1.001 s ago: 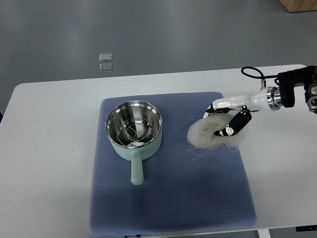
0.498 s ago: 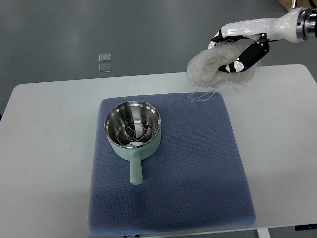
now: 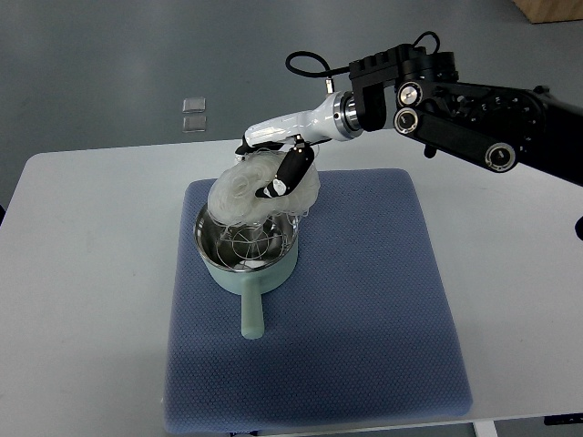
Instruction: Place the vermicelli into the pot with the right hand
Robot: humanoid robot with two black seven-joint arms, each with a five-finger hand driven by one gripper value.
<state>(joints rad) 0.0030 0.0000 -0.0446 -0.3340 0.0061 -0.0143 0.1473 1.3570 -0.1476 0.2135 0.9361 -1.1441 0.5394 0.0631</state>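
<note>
Item: right hand (image 3: pixel 284 164), arm entering from the picture's right edge, fingers closed around a pale, tangled nest of vermicelli (image 3: pixel 250 189). Position: the bundle hangs directly over the far rim of the pot (image 3: pixel 246 241), its lower strands appearing to reach the rim or dip just inside (contact cannot be confirmed from this angle). Item: pot, steel interior with a wire rack showing at the bottom, pale green outer wall, handle (image 3: pixel 250 309) pointing toward the camera; it stands on a blue mat (image 3: pixel 364 319), which lies on a white table (image 3: pixel 91 273). Left hand: not shown. Stage, as judged: transport is done and the task sits at the release step, with the load over the opening but none clearly resting inside. Next move calls for: a small lowering toward the pot's centre, since the mass sits biased toward the far side of the rim, then spreading the fingers so the nest drops in whole. Risk, as judged: loose strands may drape over the rim or cling to the fingers on release.
</note>
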